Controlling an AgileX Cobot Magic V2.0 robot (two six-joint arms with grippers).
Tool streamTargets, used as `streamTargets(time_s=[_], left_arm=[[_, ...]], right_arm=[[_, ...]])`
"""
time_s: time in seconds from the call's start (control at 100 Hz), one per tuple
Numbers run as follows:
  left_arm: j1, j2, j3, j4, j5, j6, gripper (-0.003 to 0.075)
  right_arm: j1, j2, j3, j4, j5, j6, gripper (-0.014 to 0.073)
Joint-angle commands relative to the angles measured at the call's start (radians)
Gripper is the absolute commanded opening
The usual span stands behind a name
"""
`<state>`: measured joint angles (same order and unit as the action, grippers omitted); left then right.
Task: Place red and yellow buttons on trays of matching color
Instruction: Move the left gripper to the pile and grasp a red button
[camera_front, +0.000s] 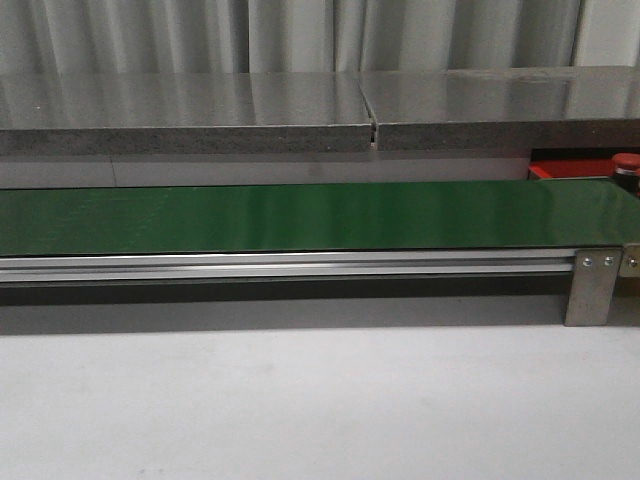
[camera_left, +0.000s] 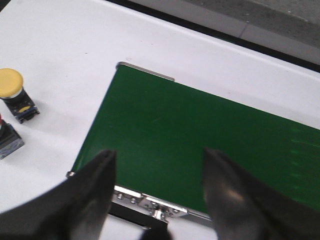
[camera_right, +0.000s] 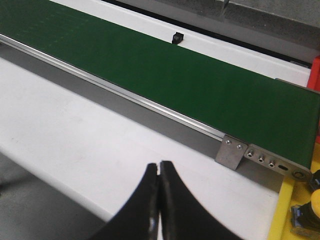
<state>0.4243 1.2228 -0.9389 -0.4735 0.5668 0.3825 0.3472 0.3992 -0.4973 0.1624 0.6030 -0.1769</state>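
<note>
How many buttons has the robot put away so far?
At least one red button sits on the red tray, and one yellow button on the yellow tray. Nothing is in hand: the left tool is open, the right tool shut. A yellow button still waits beside the belt.

Setting: industrial-style test bench, likely a lab or workshop cell. Evidence: long green conveyor belt (camera_front: 300, 215) running across a plain white table (camera_front: 300, 400), carried on a silver aluminium rail (camera_front: 280, 265) with a bolted grey metal bracket (camera_front: 593, 287). Grey stone-look slab shelf (camera_front: 200, 115) behind, pale pleated curtain (camera_front: 200, 35) as backdrop. No domestic furnishings visible.
</note>
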Motion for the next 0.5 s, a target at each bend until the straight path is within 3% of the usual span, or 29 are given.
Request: streamTargets(time_s=[0.0, 0.28, 0.49], left_arm=[[0.048, 0.027, -0.077, -0.014, -0.01, 0.001, 0.0538], [0.229, 0.192, -0.21, 0.023, 0.192, -0.095, 0.0536], [0.275, 0.313, -0.288, 0.235, 0.294, -0.254, 0.0536]], right_arm=[[0.0, 0.007, -0.026, 0.008, -0.067, -0.011, -0.0068], [0.0, 0.007, -0.026, 0.008, -0.067, -0.011, -0.0068], [0.0, 0.007, -0.026, 0.008, -0.067, -0.011, -0.0068]])
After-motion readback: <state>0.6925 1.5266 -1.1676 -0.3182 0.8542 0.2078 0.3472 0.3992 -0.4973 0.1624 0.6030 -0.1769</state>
